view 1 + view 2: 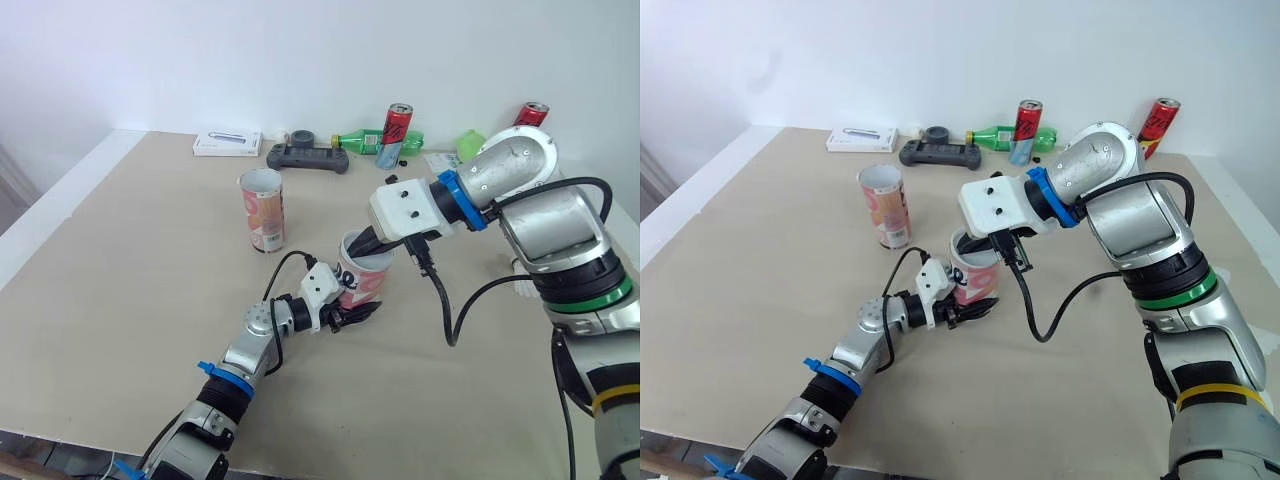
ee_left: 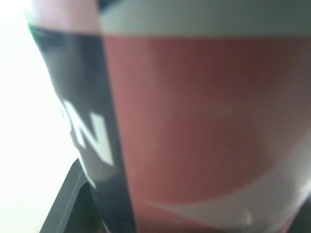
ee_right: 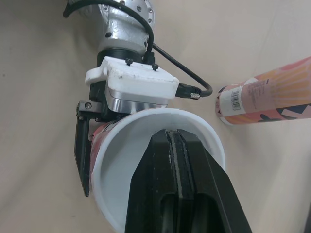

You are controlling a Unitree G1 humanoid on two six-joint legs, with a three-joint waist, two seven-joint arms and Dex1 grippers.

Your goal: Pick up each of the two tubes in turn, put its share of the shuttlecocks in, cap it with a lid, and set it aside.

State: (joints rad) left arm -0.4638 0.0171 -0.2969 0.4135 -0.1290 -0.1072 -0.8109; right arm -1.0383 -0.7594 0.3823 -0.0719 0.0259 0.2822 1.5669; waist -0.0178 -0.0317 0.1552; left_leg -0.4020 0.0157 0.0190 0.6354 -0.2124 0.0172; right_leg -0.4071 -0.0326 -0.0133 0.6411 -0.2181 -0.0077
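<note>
Clamping the glossy pink cylindrical tube [image 1: 366,277] at the middle of the tabletop [image 1: 120,290], the left gripper [image 1: 358,312] reaches forward low while the right gripper [image 3: 176,141], elbow bent, dips seemingly closed jaws into its white mouth.

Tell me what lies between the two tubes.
Bare table, crossed by the left arm's cable, between the standing tube and the held tube in the left gripper; the left eye view shows it.

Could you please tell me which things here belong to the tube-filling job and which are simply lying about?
Job: pink-and-white cardboard tube held by the left gripper, right gripper reaching into its mouth; second pink cardboard tube standing apart.
Lying about: white flat box, dark grey game controller, green plastic bottle, red drink can, second red drink can.
</note>
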